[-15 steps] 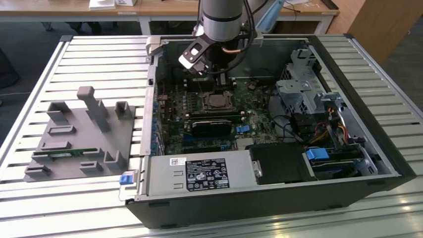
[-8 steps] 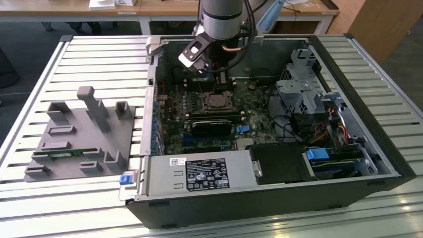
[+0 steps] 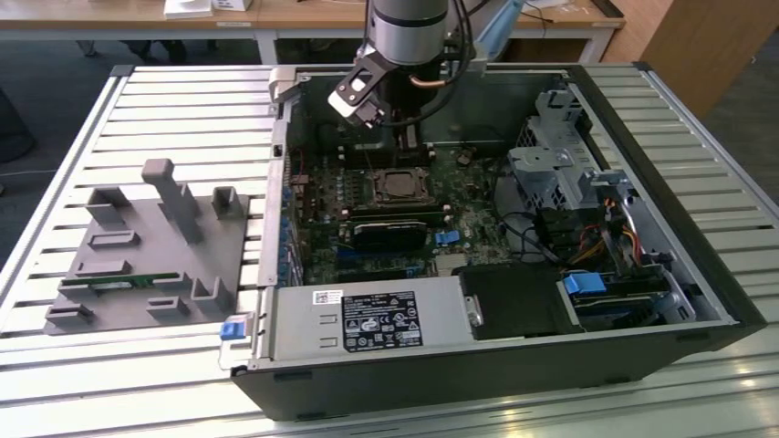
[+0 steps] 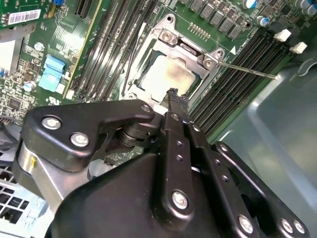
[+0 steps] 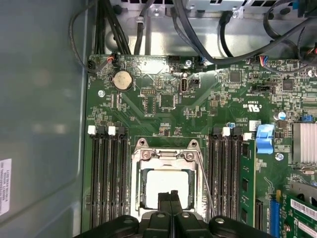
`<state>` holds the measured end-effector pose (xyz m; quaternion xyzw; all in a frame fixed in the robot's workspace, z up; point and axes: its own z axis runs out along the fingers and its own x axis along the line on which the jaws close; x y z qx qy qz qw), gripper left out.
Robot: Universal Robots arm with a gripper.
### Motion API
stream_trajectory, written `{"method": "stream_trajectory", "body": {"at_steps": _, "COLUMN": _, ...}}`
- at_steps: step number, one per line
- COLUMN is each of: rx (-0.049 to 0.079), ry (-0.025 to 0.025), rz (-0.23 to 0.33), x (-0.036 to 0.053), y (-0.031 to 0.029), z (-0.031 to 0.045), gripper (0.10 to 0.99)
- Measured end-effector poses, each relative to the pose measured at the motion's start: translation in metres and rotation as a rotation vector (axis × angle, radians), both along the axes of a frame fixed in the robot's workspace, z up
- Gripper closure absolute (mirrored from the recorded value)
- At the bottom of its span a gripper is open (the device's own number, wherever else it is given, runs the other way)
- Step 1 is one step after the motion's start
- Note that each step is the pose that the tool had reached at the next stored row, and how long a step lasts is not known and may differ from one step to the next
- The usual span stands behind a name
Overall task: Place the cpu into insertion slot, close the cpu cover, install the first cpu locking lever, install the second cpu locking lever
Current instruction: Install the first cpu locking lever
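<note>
In the exterior view, the grey robot arm (image 3: 414, 27) is reaching down into an open black computer case (image 3: 718, 274) that is lying on a slatted metal counter (image 3: 182, 100), and its black gripper (image 3: 408, 162) is hanging just above the cpu cover (image 3: 397, 173), a thin silvery frame plate on the green motherboard (image 3: 469, 196). The cpu (image 3: 399, 189), a small square chip with a dull grey top, is sitting inside that cover's opening. A grey moulded fixture (image 3: 159, 246) is resting on the counter well apart from the cover, outside the case, towards the exterior view's left. In the second wrist view, the gripper (image 4: 173, 94) is holding its fingers (image 4: 177, 148) pressed together with nothing between them, the tips hovering over the edge of the cpu cover (image 4: 190, 49). The cover is lying flat on the socket and framing the pale top of the cpu (image 4: 163, 74). A thin bare metal lever rod (image 4: 247, 69) is sticking out from one corner of the cover over the black memory slots (image 4: 233, 94) beside it. In the first wrist view, the gripper (image 5: 171, 195) is showing both fingers touching along one line, their tips over the near edge of the cpu (image 5: 166, 179), which is lying within the cpu cover (image 5: 166, 156). The lever rod (image 5: 204, 188) is slanting along one side of the cover, and a round silver coin battery (image 5: 122, 79) is sitting on the board well beyond the cover.
</note>
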<state>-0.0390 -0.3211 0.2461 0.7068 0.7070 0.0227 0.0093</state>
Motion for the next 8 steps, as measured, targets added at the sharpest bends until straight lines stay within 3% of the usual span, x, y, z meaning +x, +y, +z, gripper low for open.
{"method": "stream_trajectory", "body": {"at_steps": 8, "rx": 0.001, "ry": 0.0000, "rz": 0.000, "x": 0.0000, "y": 0.0000, "z": 0.0067, "gripper": 0.980}}
